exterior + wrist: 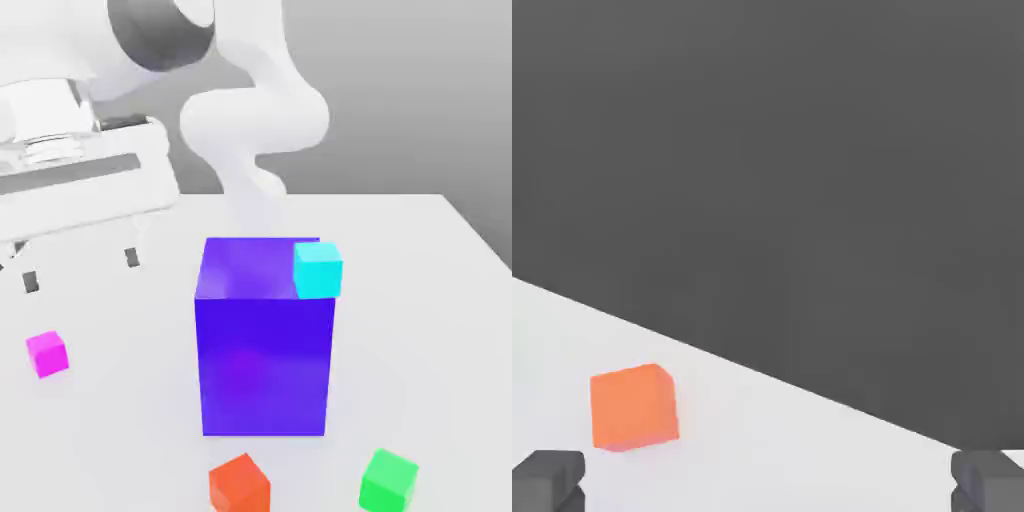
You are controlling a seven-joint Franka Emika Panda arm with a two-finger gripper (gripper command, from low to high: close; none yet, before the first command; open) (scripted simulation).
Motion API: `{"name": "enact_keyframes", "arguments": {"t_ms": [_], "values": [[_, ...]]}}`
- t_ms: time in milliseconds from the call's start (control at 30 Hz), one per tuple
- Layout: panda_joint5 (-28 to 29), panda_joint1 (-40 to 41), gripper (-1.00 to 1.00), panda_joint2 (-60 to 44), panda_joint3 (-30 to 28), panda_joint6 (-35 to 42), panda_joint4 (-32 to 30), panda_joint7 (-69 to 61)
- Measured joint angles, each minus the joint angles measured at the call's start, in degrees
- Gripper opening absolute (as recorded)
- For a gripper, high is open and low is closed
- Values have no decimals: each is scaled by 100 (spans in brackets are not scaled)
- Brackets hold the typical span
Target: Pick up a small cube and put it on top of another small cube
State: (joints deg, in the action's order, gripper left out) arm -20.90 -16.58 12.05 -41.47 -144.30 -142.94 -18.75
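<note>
The magenta-pink cube (47, 353) lies on the table (120, 420) below the gripper (80, 270), whose spread, empty fingers hang above it, the hand's left side cut off.

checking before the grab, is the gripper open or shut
Open: the gripper fingertips stand wide apart with nothing between them, above the table.

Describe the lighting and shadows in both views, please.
Exterior view: soft, even light; the blue-violet block shows a faint pink sheen on its front, and shadows on the table are barely visible. Hand view: flat light, dark backdrop, no clear shadow under the orange cube.
</note>
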Motion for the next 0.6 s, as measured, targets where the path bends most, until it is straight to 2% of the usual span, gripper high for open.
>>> {"name": "enact_keyframes", "arguments": {"t_ms": [167,333,467,600], "values": [[-620,-13,0,-721,-490,-185,-194,-1372],[-1144,366,0,-1410,-633,-387,-393,-2677],[-1328,679,0,-1848,-661,-625,-576,-3555],[-1258,987,0,-2165,-774,-943,-786,-4256]]}}
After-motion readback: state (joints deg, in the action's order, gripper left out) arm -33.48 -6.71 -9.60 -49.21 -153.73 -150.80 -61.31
